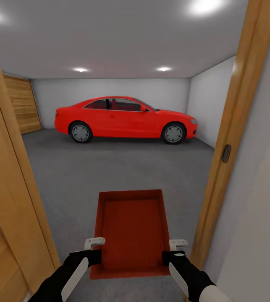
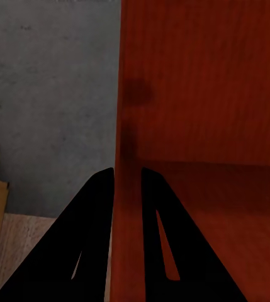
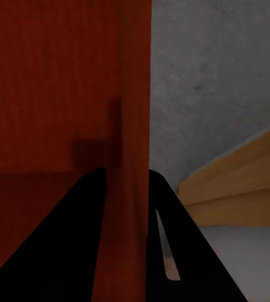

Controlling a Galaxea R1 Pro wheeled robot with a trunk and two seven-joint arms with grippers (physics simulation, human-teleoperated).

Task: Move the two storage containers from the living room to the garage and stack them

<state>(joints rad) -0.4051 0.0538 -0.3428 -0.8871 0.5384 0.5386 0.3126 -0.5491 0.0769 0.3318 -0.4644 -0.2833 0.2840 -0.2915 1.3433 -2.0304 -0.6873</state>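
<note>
Right now 1 container (image 1: pixel 131 233) is carried in the doorway, long axis pointing straight ahead at the red car (image 1: pixel 125 119). Left tool (image 1: pixel 93 247) and right tool (image 1: pixel 176 248) each pinch a side wall near the rear, closed on it. Garage floor (image 1: pixel 109 167) lies directly forward and below, both arms equally near.

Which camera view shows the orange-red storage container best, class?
The head view: the whole open-top storage container shows, carried between the left gripper and right gripper at the garage doorway. Each wrist view shows just one red wall pinched between black fingers.
</note>
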